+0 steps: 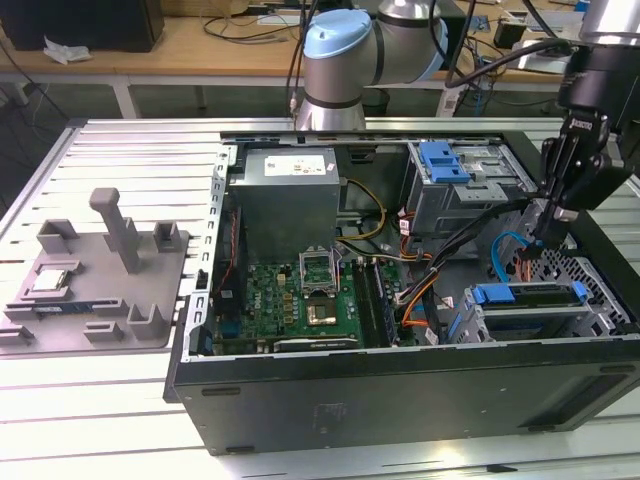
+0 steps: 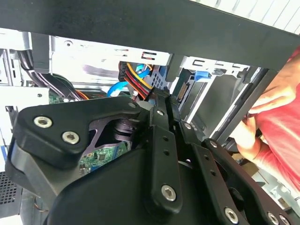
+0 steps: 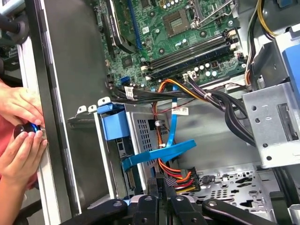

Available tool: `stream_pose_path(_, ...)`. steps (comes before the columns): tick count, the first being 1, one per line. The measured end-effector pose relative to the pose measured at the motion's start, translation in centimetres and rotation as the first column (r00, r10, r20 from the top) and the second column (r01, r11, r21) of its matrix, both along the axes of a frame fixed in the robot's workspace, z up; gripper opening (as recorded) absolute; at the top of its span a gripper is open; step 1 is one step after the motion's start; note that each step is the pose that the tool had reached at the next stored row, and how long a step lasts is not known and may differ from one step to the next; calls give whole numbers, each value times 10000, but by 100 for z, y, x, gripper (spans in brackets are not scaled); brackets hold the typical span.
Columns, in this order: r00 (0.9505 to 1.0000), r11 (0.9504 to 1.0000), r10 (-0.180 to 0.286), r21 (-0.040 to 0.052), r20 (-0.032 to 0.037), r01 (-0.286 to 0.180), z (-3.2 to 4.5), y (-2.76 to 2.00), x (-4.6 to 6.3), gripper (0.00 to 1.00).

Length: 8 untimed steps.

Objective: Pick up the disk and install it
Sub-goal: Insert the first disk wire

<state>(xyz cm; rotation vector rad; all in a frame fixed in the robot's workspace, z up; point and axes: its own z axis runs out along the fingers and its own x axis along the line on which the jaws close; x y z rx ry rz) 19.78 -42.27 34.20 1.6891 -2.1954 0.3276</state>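
Disk (image 1: 525, 295): is sitting on edge in the lower cage (image 1: 603, 312), at the case's (image 1: 400, 390) near corner on the exterior view's right; probably already seated.
Hand (image 1: 538, 240): is hovering just above it, fingers slightly apart and starting to open; likely letting go of the blue cable's plug.

ribbed grey metal table (image 1: 130, 160), wooden bench (image 1: 200, 50) behind, tangled cables (image 1: 245, 22)

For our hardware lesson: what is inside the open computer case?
Visible: a green motherboard, a grey power supply, a metal drive cage, bundled cables and the gripper reaching in. What lies under the motherboard and within the cage is covered.
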Motion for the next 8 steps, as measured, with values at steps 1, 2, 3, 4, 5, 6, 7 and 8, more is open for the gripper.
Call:
stream_pose_path(1,10000,9999,45,94,11,-45,7,-25,-5,16)
stream_pose_path(2,10000,9998,83,167,20,-83,14,-44,-10,16)
stream_pose_path(3,9999,9996,122,238,31,-122,22,-62,-19,16)
stream_pose_path(4,9999,9994,159,307,43,-160,28,-80,-29,16)
stream_pose_path(5,9998,9993,178,336,49,-179,30,-91,-34,16)
stream_pose_path(6,9998,9992,195,357,53,-196,32,-102,-38,16)
stream_pose_path(7,9997,9990,222,396,61,-224,34,-123,-43,16)
stream_pose_path(8,9997,9987,253,444,70,-256,37,-149,-49,16)
